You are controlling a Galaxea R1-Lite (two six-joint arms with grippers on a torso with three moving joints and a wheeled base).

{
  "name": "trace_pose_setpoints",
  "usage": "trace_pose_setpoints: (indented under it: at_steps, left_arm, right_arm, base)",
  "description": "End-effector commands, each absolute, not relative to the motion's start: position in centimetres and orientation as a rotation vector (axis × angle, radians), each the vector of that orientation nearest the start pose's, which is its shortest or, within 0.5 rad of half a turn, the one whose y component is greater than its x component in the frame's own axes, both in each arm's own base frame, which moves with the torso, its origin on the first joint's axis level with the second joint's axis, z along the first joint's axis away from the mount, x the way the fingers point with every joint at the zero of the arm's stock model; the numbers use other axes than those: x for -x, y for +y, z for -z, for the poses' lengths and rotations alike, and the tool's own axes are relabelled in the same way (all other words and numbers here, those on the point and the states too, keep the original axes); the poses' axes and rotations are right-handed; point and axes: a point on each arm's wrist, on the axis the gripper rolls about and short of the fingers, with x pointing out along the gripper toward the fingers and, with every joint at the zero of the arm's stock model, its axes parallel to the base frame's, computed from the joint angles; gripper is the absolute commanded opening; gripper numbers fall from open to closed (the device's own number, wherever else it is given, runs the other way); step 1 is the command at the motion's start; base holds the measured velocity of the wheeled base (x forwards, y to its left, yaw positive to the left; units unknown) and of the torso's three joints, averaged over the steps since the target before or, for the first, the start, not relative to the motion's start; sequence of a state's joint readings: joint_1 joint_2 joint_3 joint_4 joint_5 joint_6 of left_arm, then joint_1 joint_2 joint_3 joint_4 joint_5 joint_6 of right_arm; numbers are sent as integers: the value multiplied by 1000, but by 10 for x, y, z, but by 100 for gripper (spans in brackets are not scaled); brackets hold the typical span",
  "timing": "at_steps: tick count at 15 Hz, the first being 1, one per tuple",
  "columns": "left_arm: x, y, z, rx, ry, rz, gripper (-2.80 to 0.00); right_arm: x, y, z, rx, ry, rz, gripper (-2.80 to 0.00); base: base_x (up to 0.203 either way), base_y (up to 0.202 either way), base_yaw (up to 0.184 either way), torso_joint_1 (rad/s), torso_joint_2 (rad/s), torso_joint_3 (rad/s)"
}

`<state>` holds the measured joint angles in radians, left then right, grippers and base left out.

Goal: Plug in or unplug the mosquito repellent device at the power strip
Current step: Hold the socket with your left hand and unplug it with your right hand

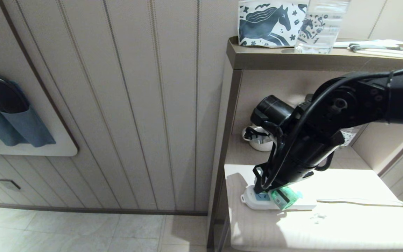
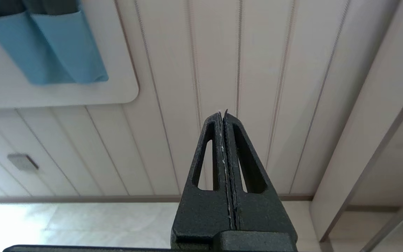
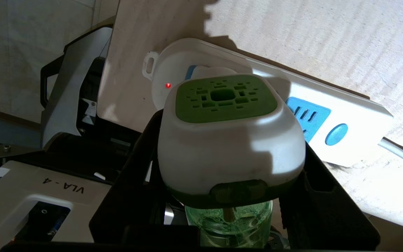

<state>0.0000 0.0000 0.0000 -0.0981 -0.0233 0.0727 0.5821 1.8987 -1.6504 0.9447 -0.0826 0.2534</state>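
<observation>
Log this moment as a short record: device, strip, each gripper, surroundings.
device: mosquito repellent device, white head, green vent, green bottle, held over the strip's end
strip: power strip lying flat on the lower shelf, red light on, blue button visible
right gripper: shut on the device's head from both sides
left gripper: shut, holding nothing, facing the panelled wall
plugged in: cannot tell
top shelf: horse-print pouch, clear bottle

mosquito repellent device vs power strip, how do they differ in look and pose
The mosquito repellent device is stubby, with a green vent panel and translucent green bottle; the power strip is long, flat, with blue sockets. The device is held in the right gripper; the strip lies on the shelf. Both have white rounded bodies.
</observation>
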Motion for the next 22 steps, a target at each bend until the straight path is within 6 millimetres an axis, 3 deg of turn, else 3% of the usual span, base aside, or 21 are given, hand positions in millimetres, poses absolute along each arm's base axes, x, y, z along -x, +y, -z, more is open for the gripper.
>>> trace_pose_setpoints:
  at_steps: [1, 3, 6, 9, 12, 14, 15, 18, 22]
  left_arm:
    - [23, 0, -86, -68, -99, 7, -280]
    - [24, 0, -91, -72, -97, -1, -280]
    - [22, -1, -148, -55, -79, 25, -280]
    - [-20, -4, -164, -8, 162, 174, -280]
    - [-82, -9, -167, 72, 398, 363, -280]
    - [-128, -20, -159, 108, 532, 493, -280]
    - [-146, -31, -154, 107, 563, 564, -280]
    - [-181, -88, -142, 83, 572, 757, -280]
    - [-200, -155, -138, 42, 464, 789, -280]
  right_arm:
    - [-273, 180, -212, 184, 1198, -289, -280]
    - [-273, 183, -212, 186, 1196, -295, -280]
    - [-277, 187, -221, 173, 1157, -306, -280]
    - [-275, 190, -228, 185, 1171, -315, -280]
    - [-278, 193, -228, 182, 1168, -315, -280]
    - [-282, 195, -230, 176, 1156, -317, -280]
    - [-284, 197, -228, 176, 1157, -315, -280]
    - [-286, 199, -228, 175, 1154, -316, -280]
    - [-289, 205, -221, 184, 1170, -320, -280]
  base:
    - [0, 0, 0, 0, 0, 0]
    - [0, 0, 0, 0, 0, 0]
    - [0, 0, 0, 0, 0, 0]
    - [0, 0, 0, 0, 0, 0]
    - [0, 0, 0, 0, 0, 0]
    - [0, 0, 0, 0, 0, 0]
    - [0, 0, 0, 0, 0, 0]
    - [0, 0, 0, 0, 0, 0]
    - [0, 0, 0, 0, 0, 0]
